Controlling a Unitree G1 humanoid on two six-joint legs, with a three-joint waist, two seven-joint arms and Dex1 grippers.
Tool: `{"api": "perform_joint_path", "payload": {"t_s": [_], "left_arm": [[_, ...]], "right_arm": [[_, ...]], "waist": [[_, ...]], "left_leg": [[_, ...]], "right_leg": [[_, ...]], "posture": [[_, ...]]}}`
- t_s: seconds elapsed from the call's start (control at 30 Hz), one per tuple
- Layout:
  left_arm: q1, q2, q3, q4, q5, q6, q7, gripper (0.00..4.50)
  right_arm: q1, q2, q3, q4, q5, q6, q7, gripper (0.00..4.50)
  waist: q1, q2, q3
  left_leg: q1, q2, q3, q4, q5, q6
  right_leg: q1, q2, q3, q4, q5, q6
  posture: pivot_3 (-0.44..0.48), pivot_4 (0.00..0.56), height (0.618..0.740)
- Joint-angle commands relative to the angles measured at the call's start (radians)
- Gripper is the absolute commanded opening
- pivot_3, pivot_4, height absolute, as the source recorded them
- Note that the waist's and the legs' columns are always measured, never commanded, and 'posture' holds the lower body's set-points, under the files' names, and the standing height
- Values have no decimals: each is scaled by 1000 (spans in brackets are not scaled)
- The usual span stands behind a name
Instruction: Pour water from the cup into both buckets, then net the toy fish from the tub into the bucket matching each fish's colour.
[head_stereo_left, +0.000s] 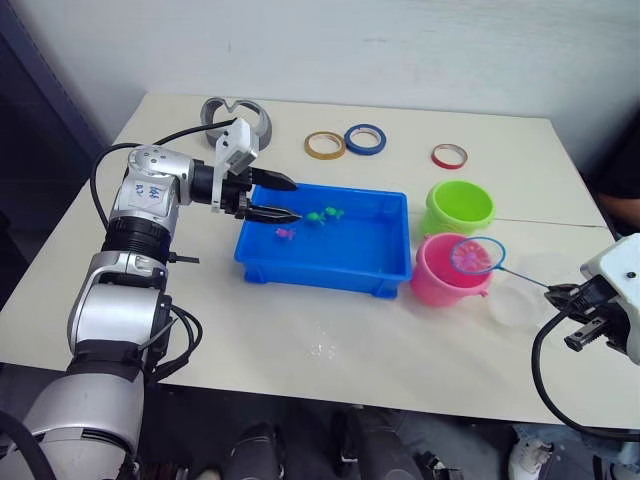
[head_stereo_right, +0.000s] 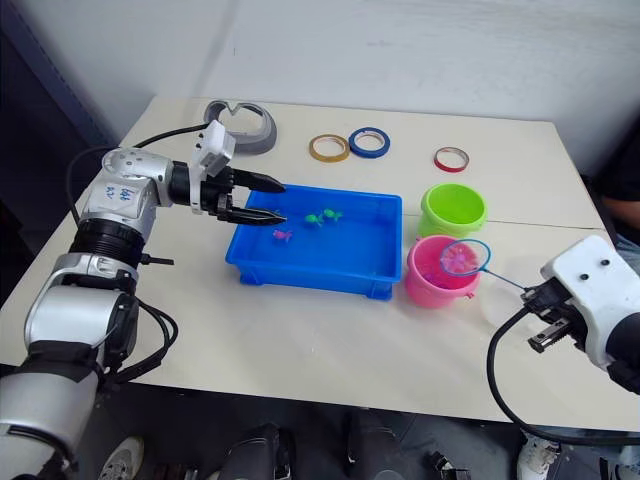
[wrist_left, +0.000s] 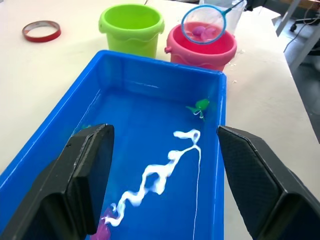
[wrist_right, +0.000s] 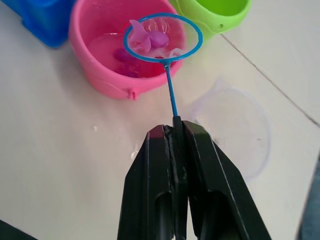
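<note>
Blue tub (head_stereo_left: 325, 262) mid-table, left gripper (head_stereo_left: 283, 199) hanging spread over its left end — right half open from above. Net hoop (head_stereo_left: 478, 256) sits over the pink bucket (head_stereo_left: 440, 280), blocking its mouth; green bucket (head_stereo_left: 460, 206) just behind is unobstructed. Clear cup (wrist_right: 235, 131) beside pink bucket — front table strip free.

No legible text, label, brand, number or sign appears on any object on the table.

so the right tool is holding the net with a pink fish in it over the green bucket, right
Not quite. The right tool does hold the net with a pink fish in it, but the right wrist view shows it over the pink bucket, not the green bucket.
</note>
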Motion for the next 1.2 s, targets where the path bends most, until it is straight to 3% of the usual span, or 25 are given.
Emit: {"api": "perform_joint_path", "payload": {"t_s": [0.03, 0.23, 0.67, 1.03, 1.2], "left_arm": [[-37, -1, 10, 17, 2, -25, -13, 3596], [-54, -8, 12, 56, 7, -45, -13, 3596], [-74, -20, 16, 99, 10, -71, -13, 3596], [-67, -14, 20, 92, 7, -71, -13, 3596], [-65, -3, 22, 94, 8, -70, -13, 3596]], "right_arm": [[59, -53, 1, -70, -91, -136, -27, 0], [189, -127, 41, -91, -247, -352, -26, 0], [365, -112, 59, -65, -642, -844, 52, 0], [384, -10, 59, 21, -865, -1109, 101, 0], [282, -2, 51, 16, -813, -1045, 171, 0]], "waist": [[1, 0, 0], [2, 0, 0], [6, 0, 0], [7, 0, 0], [3, 0, 0]], "left_leg": [[0, 0, 0, 0, 0, 0], [0, 0, 0, 0, 0, 0], [0, 0, 0, 1, 0, -1], [1, 0, 0, 2, 0, -1], [1, 0, 1, 3, 0, -1]], "right_leg": [[0, 0, 0, 0, 0, 0], [0, 0, 0, 0, 0, 0], [0, 0, 0, 0, 0, 1], [1, 1, -1, 1, 0, 1], [1, 1, 0, 3, 0, 1]], "posture": [[0, 150, 693], [0, 150, 693], [0, 150, 693], [0, 150, 693], [0, 150, 693]]}}
